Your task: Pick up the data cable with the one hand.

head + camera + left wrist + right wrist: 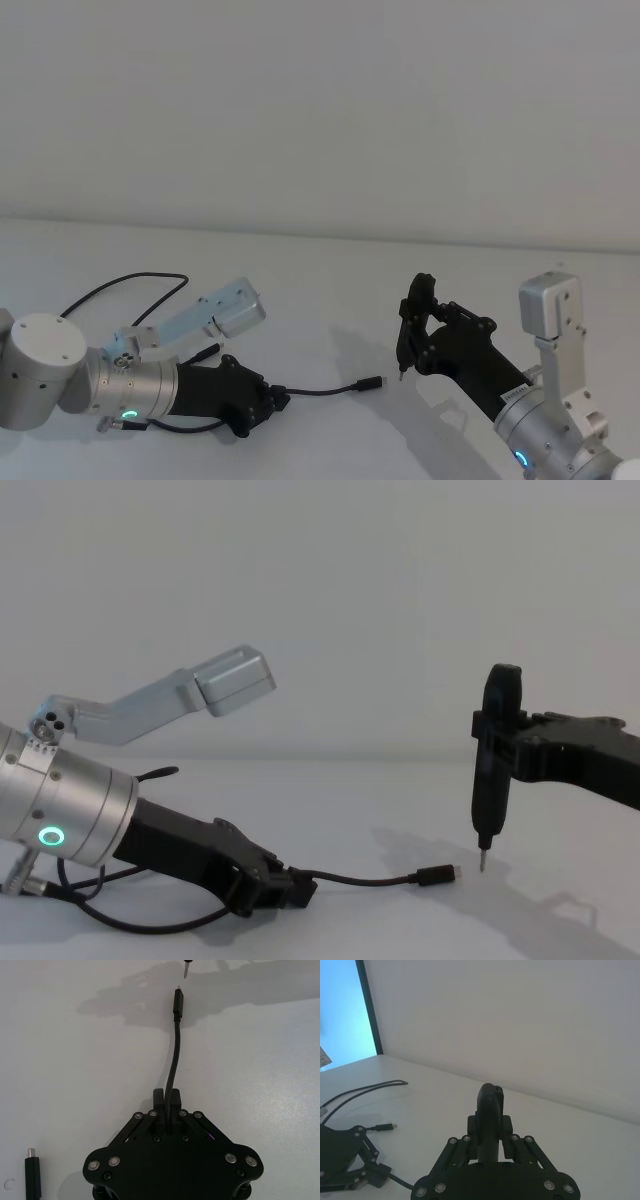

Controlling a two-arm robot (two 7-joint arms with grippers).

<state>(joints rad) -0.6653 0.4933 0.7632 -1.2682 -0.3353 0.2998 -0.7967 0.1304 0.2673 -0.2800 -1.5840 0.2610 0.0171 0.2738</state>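
Observation:
The data cable [325, 390] lies thin and black on the white table, its free plug [370, 384] with a silver tip pointing right. My left gripper [278, 401], black on a silver wrist with a green ring, sits low at the table and is shut on the cable. In the left wrist view the fingers [172, 1097] pinch the cable [173, 1060], which runs out to the plug [178, 1002]; the cable's other plug [32, 1176] lies beside the gripper. From the chest the gripper [297, 891] and plug [437, 875] rest at table level.
My right gripper [425, 335] holds an upright pen-like tool [495, 760] whose metal tip [481, 861] hangs just right of the free plug. A looped black wire [120, 290] lies behind the left arm. Open table spreads at the middle and back.

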